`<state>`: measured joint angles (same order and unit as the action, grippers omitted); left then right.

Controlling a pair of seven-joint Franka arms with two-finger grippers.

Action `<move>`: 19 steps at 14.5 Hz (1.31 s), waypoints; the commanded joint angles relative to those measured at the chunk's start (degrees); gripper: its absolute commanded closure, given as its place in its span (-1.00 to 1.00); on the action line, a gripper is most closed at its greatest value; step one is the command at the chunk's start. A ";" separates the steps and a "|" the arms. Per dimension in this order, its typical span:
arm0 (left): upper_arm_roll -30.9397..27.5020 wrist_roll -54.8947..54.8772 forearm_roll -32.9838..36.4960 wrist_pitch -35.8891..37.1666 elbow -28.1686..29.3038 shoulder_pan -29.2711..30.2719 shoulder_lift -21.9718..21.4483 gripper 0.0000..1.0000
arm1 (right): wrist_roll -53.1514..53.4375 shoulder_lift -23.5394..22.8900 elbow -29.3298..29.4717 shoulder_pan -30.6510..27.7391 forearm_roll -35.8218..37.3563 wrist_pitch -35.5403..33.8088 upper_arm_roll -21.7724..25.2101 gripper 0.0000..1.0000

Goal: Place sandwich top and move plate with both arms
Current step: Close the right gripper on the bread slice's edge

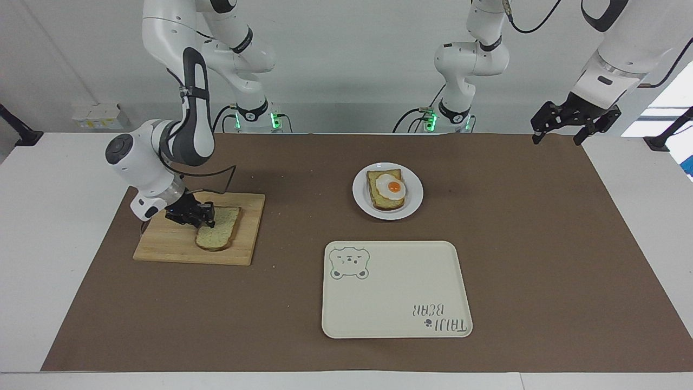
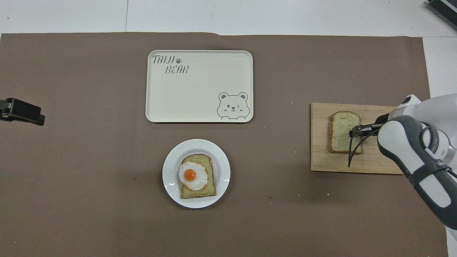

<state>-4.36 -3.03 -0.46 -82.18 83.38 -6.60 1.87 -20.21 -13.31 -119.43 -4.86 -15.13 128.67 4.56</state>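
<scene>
You are looking at the right gripper [image 1: 204, 215] sitting low on the wooden cutting board [image 1: 162, 244] at the right arm's end of the table, with its fingers drawn in narrow against the edge of the sandwich top [image 1: 219, 234]; they are meeting the slice at its side nearest the arm, but you cannot tell for sure whether they are pinching it. The sandwich top [image 2: 343, 132] is lying flat on the board [image 2: 321, 157], rounded end pointing away from the robots, and in the overhead view the right gripper [image 2: 357, 130] is overlapping its edge. The left gripper [image 1: 560, 125] is hanging in the air over the side of the brown mat [image 1: 541, 244] at the left arm's end of the table, about midway along that side, with its fingers spread wide and holding nothing; that arm is waiting. In the overhead view only a black part of the left gripper [image 2: 22, 111] is showing at the edge. The plate [image 1: 414, 201] is sitting near the middle of the mat, carrying a bread slice with a fried egg [image 1: 391, 187] on top. The cream tray [image 1: 395, 319] with the bear drawing is lying farther from the robots than the plate [image 2: 171, 185], just apart from it, and the tray [image 2: 200, 107] is bearing nothing.
</scene>
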 commanded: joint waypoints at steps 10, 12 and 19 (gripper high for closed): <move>0.05 -0.31 -0.50 1.05 -0.32 0.27 -0.38 -1.00 | 0.35 0.03 8.31 -0.24 0.10 -10.69 -0.77 1.00; 0.05 -0.31 -0.50 1.05 -0.32 0.27 -0.29 -1.00 | 0.09 0.65 11.83 -0.24 0.10 -17.19 -1.13 1.00; 0.05 -0.31 -0.50 1.05 -0.32 0.27 -0.38 -1.00 | 1.13 2.93 16.07 -0.15 -1.91 -25.75 -8.76 1.00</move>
<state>-4.36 -3.03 -0.46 -82.17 83.38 -6.60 1.87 -19.85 -10.90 -103.39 -4.59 -15.23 103.64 -1.69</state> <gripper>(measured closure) 0.000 0.916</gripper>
